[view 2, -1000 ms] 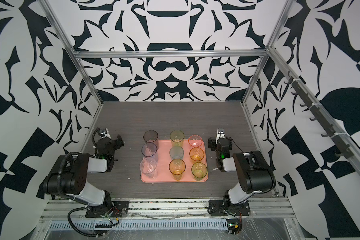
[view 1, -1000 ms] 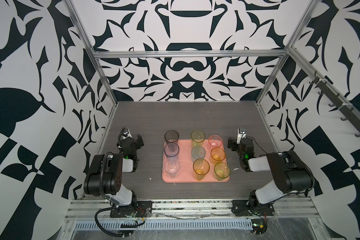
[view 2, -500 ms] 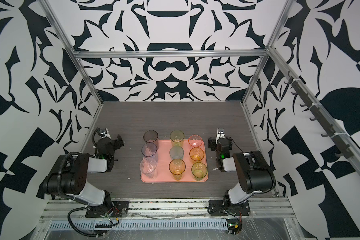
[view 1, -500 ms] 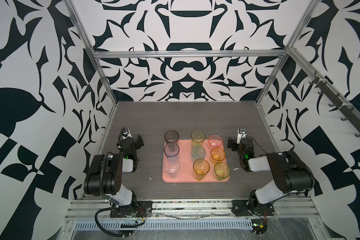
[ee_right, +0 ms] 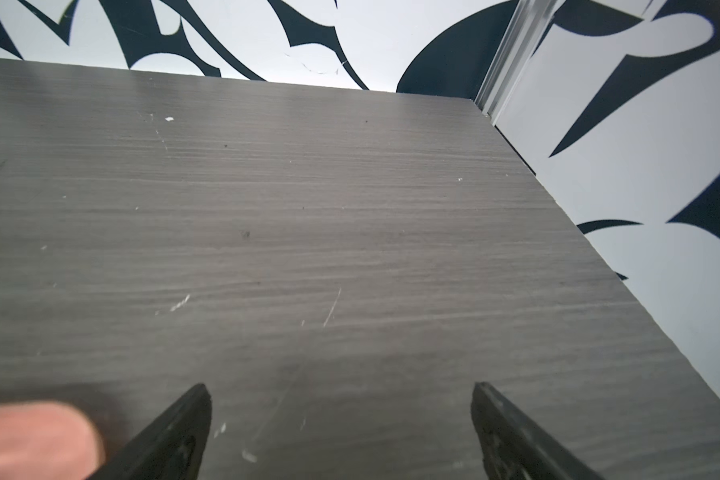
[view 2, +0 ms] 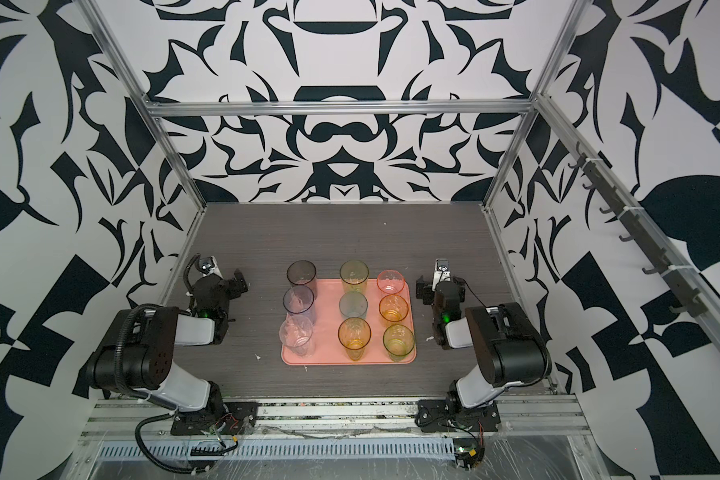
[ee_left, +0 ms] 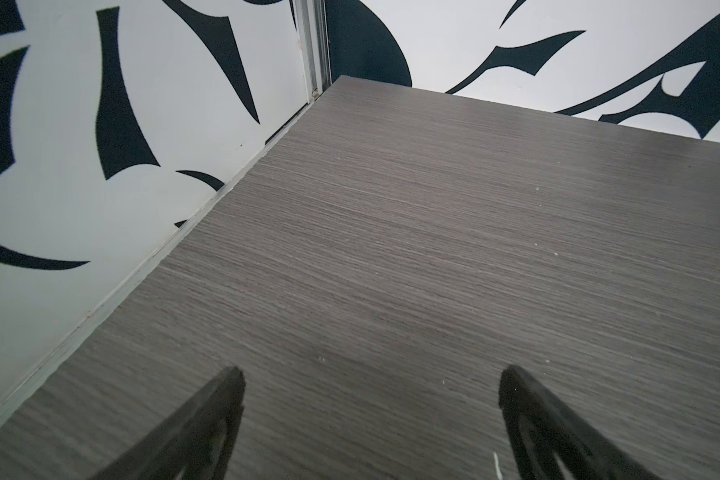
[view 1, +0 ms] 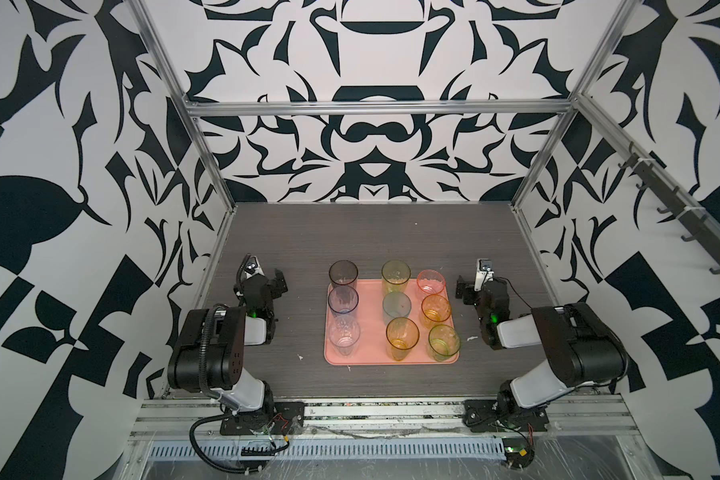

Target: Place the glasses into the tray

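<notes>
Leftmost, the left claw (ee_left: 371, 374) hangs released over bare tabletop (ee_left: 433, 228), holding nothing, apart from the tray (view 1: 371, 328). Centrally, the glasses (view 1: 402, 332) stand upright in three rows of three on the salmon-pink tray, the smoky grey one (view 1: 343, 272) at its far left corner and the pink one (view 1: 431, 281) at its far right corner. Near the tray's right rim, the right claw (ee_right: 341, 390) is likewise spread wide and empty.

Walls (view 1: 391, 50): white panels with a bold black abstract pattern, on three sides.
Tabletop (view 1: 371, 237): dark grey wood grain, scattered pale specks.
Frame (view 1: 375, 109): bare aluminium extrusions.
Hook rail (view 1: 668, 187): on the right-hand wall.
</notes>
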Robot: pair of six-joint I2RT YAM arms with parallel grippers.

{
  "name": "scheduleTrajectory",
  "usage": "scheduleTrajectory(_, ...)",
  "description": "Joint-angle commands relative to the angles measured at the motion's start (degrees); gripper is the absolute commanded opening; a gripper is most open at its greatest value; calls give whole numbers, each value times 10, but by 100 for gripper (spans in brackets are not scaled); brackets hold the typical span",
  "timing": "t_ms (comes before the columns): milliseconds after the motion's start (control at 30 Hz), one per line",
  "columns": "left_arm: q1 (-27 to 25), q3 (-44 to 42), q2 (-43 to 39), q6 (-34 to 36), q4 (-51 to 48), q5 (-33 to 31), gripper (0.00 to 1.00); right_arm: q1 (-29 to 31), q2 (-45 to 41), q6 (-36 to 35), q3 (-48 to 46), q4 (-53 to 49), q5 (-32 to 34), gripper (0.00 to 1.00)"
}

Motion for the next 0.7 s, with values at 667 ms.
scheduleTrajectory(667,3,13,-4,-5,1,-6,100,-1,-5,32,53,-46,85,100)
